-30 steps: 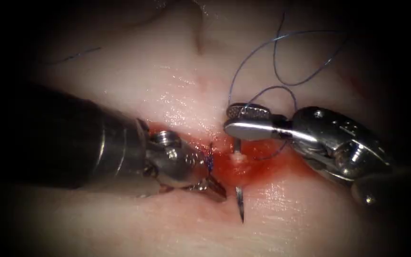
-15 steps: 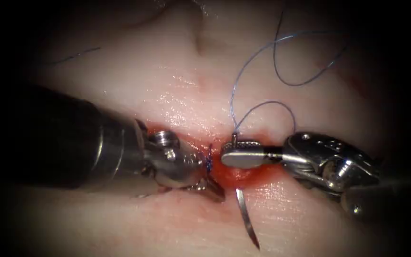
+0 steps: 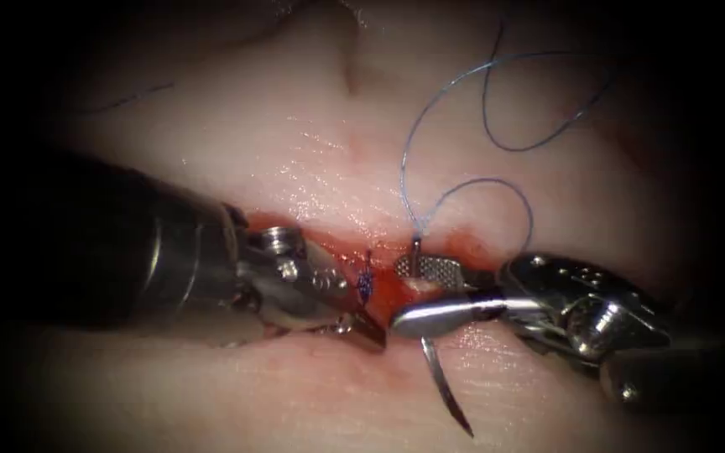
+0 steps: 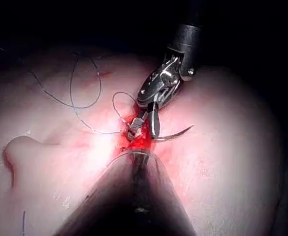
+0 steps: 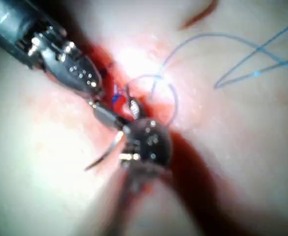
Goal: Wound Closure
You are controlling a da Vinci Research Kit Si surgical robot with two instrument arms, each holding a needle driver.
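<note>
The curved needle (image 3: 446, 390) sits in the tissue (image 3: 295, 151). Its tail stands at the red cut (image 3: 379, 298), and its pointed half sticks out of the cut's near lip toward the camera. My right tool (image 3: 398, 298) is open, with the jaws apart around the needle's tail part and gripping nothing. My left tool (image 3: 369, 334) is shut on the near lip of the cut, just left of the needle. Blue thread (image 3: 455, 84) runs from the needle's tail up into wide loops. The left wrist view has the right tool (image 4: 144, 127) and the needle (image 4: 176, 133).
A dark blue stitch (image 3: 367, 283) crosses the cut beside the left tool's tip. Red fluid wets the cut's edges. A loose piece of thread (image 3: 132, 96) lies far left on the tissue. The right wrist view has the left tool (image 5: 72, 71) and the needle (image 5: 102, 156).
The right tool came down to the cut with the needle and pushed its point further out of the near lip. Its jaws then opened off the needle. The left tool barely moved.
</note>
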